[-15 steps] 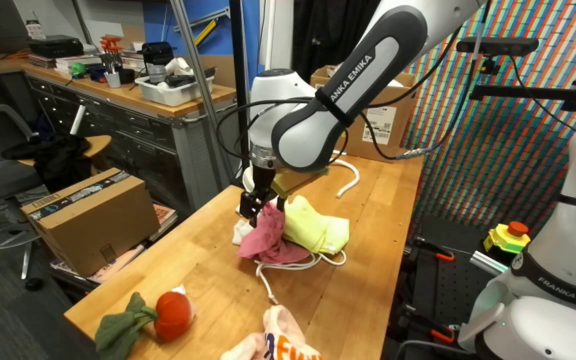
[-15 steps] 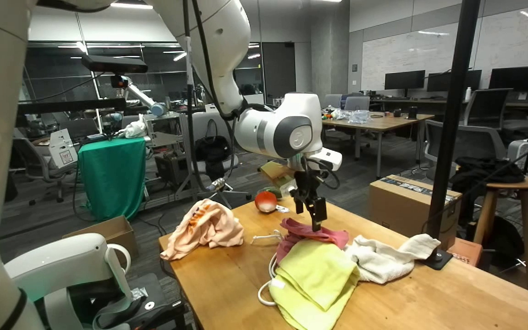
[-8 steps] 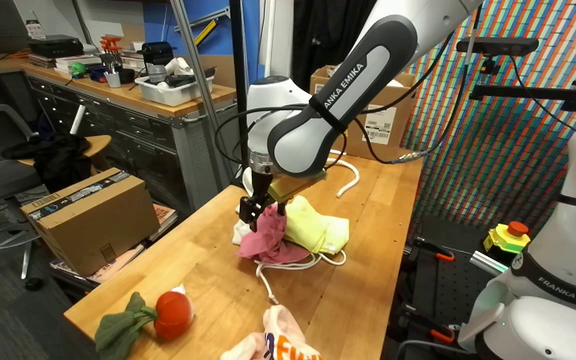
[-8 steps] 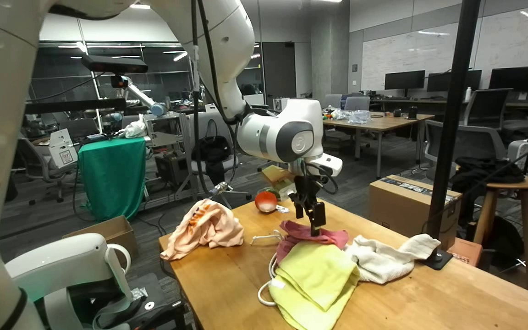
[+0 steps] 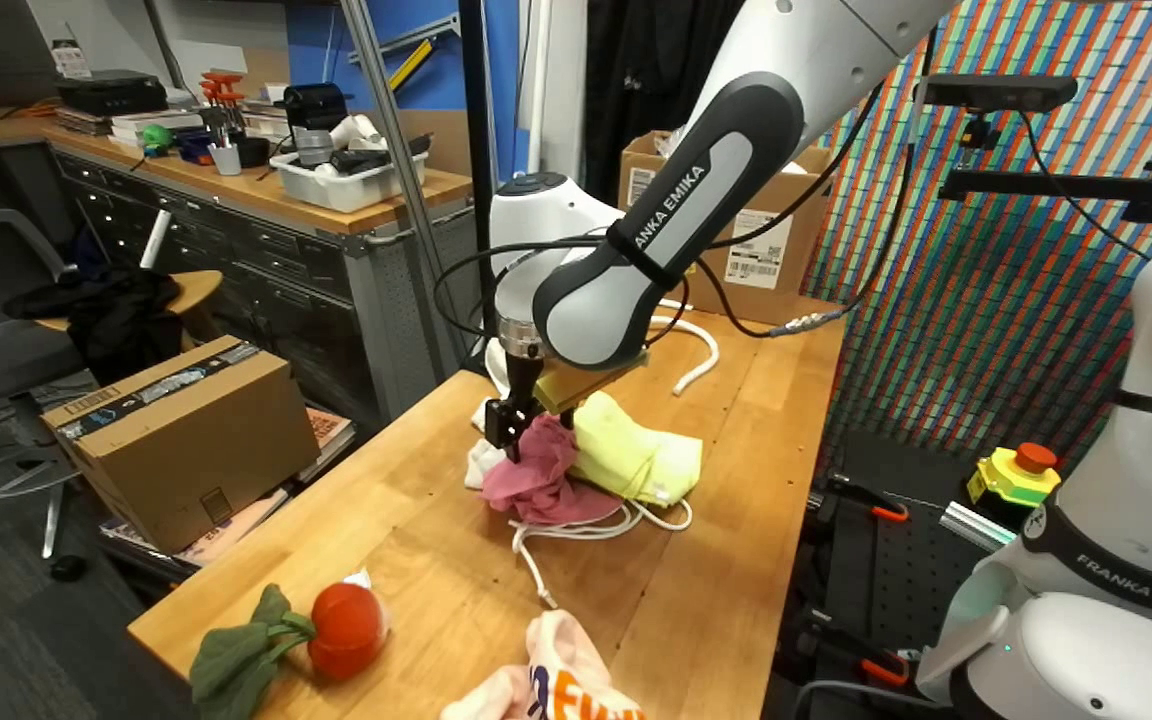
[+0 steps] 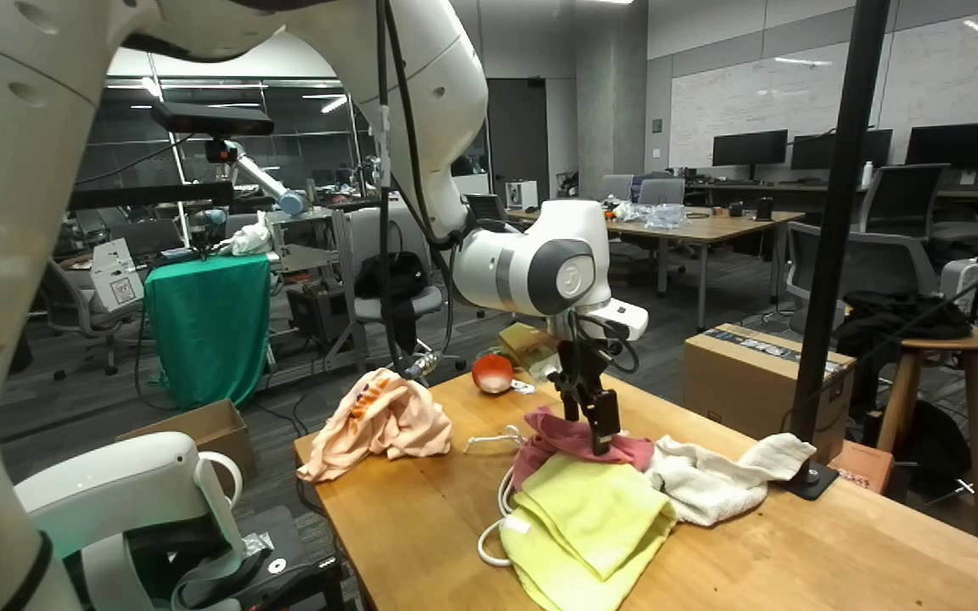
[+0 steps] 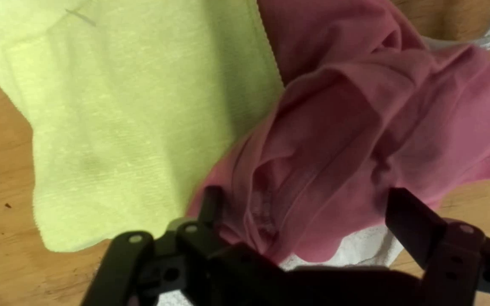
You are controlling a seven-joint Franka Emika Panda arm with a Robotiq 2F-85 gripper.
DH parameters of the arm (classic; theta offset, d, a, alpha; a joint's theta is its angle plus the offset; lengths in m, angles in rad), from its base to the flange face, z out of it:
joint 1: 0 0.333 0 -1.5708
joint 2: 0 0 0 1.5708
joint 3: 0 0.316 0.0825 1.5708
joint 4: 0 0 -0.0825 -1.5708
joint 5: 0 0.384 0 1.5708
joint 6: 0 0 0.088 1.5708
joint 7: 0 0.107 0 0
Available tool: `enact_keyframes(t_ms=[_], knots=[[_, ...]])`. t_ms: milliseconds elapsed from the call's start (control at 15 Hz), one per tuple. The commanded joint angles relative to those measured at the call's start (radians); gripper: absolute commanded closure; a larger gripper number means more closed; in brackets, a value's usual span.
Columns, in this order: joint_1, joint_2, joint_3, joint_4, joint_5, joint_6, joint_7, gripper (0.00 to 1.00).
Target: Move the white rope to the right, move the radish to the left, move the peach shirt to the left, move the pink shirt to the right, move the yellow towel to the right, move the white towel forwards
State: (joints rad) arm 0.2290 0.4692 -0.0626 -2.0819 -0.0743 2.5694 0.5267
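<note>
Here, on the table [image 6: 417, 526], against the yellow towel [image 7: 138, 123], the pink shirt [image 7: 351, 127] lies bunched, its long axis unclear; the pincer [image 7: 305, 199] stands spread right over it, gripping nothing, folds between its jaws, so closing probably comes next.

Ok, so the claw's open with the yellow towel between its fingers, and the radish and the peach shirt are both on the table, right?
Not quite: the open claw has the pink shirt between its fingers, as the wrist view shows; the yellow towel lies left of it there. The radish and the peach shirt are indeed both on the table.
</note>
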Motion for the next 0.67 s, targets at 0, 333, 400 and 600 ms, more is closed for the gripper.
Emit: enact_keyframes(t_ms=[0,333,400,600], knots=[[0.028,0.029,-0.032,0.045,-0.027,-0.003,0.041,0.00],[0.032,0.029,-0.032,0.061,-0.018,-0.015,0.040,0.49],[0.032,0.029,-0.031,0.064,-0.016,-0.019,0.039,0.58],[0.029,0.028,-0.029,0.070,-0.013,-0.026,0.039,0.80]])
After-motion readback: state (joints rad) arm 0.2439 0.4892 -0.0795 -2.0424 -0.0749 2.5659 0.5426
